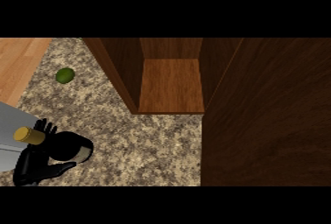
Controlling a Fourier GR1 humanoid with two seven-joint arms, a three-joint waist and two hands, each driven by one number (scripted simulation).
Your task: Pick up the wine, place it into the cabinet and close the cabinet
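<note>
The wine bottle (pixel 70 146) stands on the granite counter (pixel 149 148) at the lower left. It is dark, with a gold cap (pixel 29 135) and a pale label. My left hand (pixel 33 168) is against its left side. The fingers (pixel 45 127) rise fairly straight behind the neck and the thumb (pixel 63 167) reaches under the body. The bottle sits between thumb and fingers, which are not curled round it. The cabinet (pixel 171 85) is open at the top centre, its wooden shelf bare. My right hand does not show.
The open cabinet door (pixel 271 113) fills the right side as a large dark wood panel. A green lime (pixel 65 75) lies on the counter at the upper left. Beyond the counter's left edge is a wooden floor (pixel 19 61).
</note>
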